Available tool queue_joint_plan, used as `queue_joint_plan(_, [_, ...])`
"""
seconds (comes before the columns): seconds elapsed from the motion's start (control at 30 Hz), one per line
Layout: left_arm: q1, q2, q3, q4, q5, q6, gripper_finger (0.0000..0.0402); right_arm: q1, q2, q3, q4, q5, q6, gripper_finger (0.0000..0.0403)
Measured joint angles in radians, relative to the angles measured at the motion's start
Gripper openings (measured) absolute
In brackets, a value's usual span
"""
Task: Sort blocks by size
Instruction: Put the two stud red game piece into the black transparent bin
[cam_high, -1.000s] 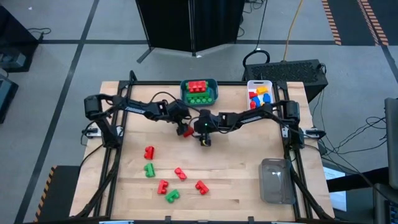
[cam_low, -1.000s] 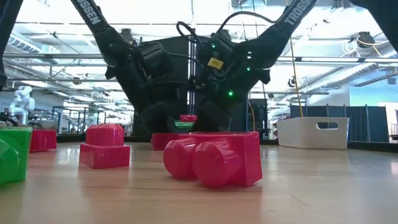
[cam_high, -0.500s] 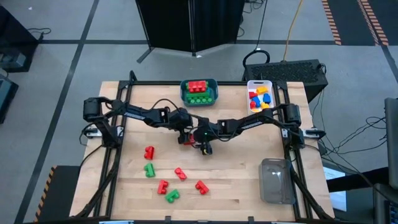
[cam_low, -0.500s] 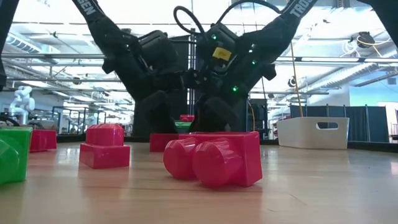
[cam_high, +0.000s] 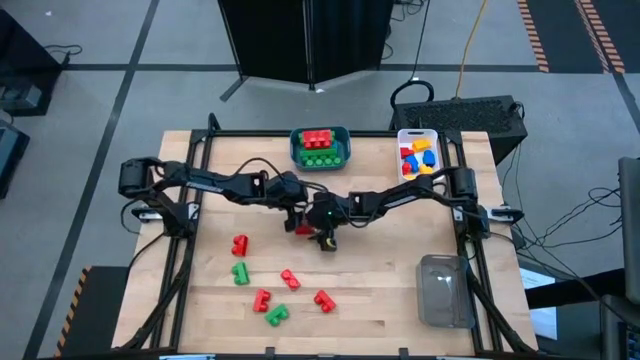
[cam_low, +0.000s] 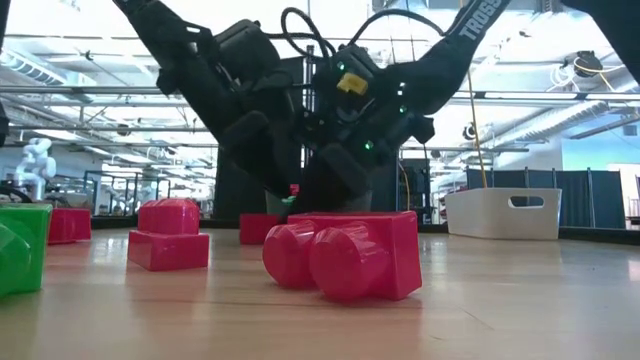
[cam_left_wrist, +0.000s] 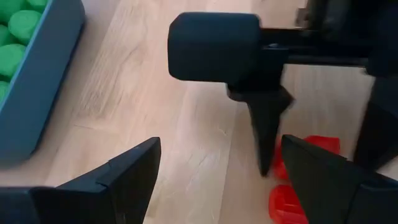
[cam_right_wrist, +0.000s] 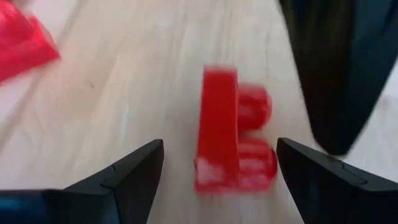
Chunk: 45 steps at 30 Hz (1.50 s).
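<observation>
Red block lies mid-counter, between left claw and right claw; six more blocks sit toward the near edge. Low view: a studded red brick up close. Wrist views: both claws wide, empty; block lies on its side, studs sideways.

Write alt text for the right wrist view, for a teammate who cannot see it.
A small red studded plastic brick lies on its side on the pale wooden table, ahead of the right gripper, whose two dark fingers are spread open around it. The left arm's dark gripper looms close beside the brick.
</observation>
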Motion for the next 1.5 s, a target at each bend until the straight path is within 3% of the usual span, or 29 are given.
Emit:
queue_joint_plan(0.3, [-0.037, -0.091, -0.001, -0.085, -0.092, -0.052, 0.0319, 0.0, 0.034, 0.001, 0.005, 0.008, 0.042, 0.029])
queue_joint_plan(0.4, [-0.059, -0.133, -0.001, -0.11, -0.125, -0.058, 0.0319, 0.0, 0.035, 0.001, 0.014, 0.021, 0.063, 0.0258])
queue_joint_plan(0.6, [-0.108, -0.228, -0.001, -0.167, -0.183, -0.102, 0.0319, -0.002, 0.036, 0.001, 0.019, 0.02, 0.075, 0.0151])
queue_joint_plan(0.87, [-0.186, -0.313, -0.001, -0.29, -0.302, -0.186, 0.0319, 0.004, 0.021, 0.001, -0.016, 0.013, 0.085, 0.0146])
queue_joint_plan(1.2, [-0.293, -0.337, -0.001, -0.309, -0.319, -0.243, 0.0319, 0.058, -0.148, -0.002, -0.341, 0.013, 0.086, 0.0147])
queue_joint_plan(1.5, [-0.374, -0.337, -0.001, -0.267, -0.342, -0.288, 0.0319, 0.173, -0.357, -0.001, -0.716, 0.013, 0.153, 0.0149])
